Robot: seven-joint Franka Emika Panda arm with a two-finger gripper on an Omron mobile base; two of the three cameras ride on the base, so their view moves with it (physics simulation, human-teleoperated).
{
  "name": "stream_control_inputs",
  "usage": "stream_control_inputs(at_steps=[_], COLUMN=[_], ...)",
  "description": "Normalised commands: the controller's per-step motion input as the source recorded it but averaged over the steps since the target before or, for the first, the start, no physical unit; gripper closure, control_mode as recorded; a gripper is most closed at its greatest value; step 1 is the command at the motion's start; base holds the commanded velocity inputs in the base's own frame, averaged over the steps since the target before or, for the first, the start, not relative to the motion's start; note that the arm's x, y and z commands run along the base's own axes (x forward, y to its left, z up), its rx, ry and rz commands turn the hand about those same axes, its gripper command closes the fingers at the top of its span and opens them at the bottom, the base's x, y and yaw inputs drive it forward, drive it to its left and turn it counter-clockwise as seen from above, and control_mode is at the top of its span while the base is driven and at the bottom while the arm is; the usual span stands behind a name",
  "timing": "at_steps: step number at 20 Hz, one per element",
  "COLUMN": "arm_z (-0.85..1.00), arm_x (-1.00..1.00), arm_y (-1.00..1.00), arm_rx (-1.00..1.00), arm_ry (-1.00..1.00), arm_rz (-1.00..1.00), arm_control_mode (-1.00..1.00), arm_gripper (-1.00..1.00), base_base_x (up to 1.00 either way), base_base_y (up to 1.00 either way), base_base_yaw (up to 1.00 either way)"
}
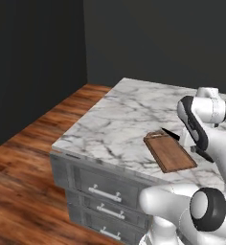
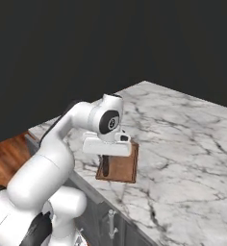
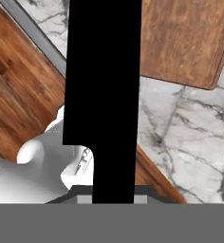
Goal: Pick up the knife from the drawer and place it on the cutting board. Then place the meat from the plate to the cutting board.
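My gripper (image 2: 106, 159) is shut on the knife (image 3: 104, 95), whose broad black shape runs up the middle of the hand view from between my fingertips. The knife hangs over the near end of the brown cutting board (image 2: 124, 167). In the left base view its pointed dark tip (image 1: 170, 134) sticks out past my wrist above the cutting board (image 1: 170, 153), which lies flat on the marble counter (image 1: 119, 119) near the front edge. Several grey drawer fronts (image 1: 105, 190) below the counter look shut. The plate and the meat are out of view.
The counter's front edge (image 3: 33, 31) runs just beside the board, with wooden floor (image 1: 24, 191) below it. My own white arm (image 2: 48, 163) arches over the counter's corner. Dark walls stand behind the counter.
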Motion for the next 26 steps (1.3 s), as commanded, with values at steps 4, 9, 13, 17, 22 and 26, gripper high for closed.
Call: stream_control_inputs(at_steps=[4, 9, 13, 17, 22, 26], arm_z=[-0.32, -0.31, -0.26, -0.26, -0.32, -0.35], arm_x=[0.22, 0.32, 0.4, 0.44, 0.38, 0.3], arm_y=[-0.18, -0.15, -0.17, -0.18, -0.12, -0.04], arm_rx=[0.0, 0.0, 0.0, 0.0, 0.01, 0.04], arm_ry=[0.0, 0.0, 0.0, 0.0, 0.0, 0.0], arm_rz=[0.0, 0.01, 0.02, 0.01, 0.01, 0.0], arm_control_mode=[-1.0, -1.0, -1.0, -1.0, -1.0, -1.0], arm_gripper=[1.0, 1.0, 1.0, 1.0, 1.0, 1.0], base_base_x=[0.0, 0.0, 0.0, 0.0, 0.0, 0.0], base_base_y=[0.0, 0.0, 0.0, 0.0, 0.0, 0.0], base_base_yaw=[0.0, 0.0, 0.0, 0.0, 0.0, 0.0])
